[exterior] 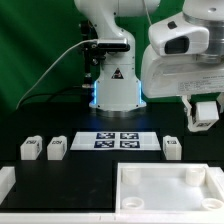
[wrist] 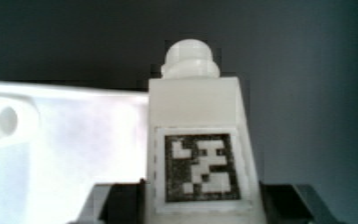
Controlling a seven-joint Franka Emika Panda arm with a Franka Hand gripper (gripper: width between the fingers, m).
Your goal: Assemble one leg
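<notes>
Wrist view: the gripper (wrist: 197,203) is clamped on the small white stubby plastic leg (wrist: 197,105), whose tag faces the camera. Both hang beside the large flat white rimmed tray (wrist: 51,125). They are seemingly above the tray's far edge, off the black desk (exterior: 80,178).

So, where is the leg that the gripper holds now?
The held leg is raised off the table at the exterior view's right, in the gripper; its nearest neighbour is a loose leg lower down, right of the marker board.
</notes>
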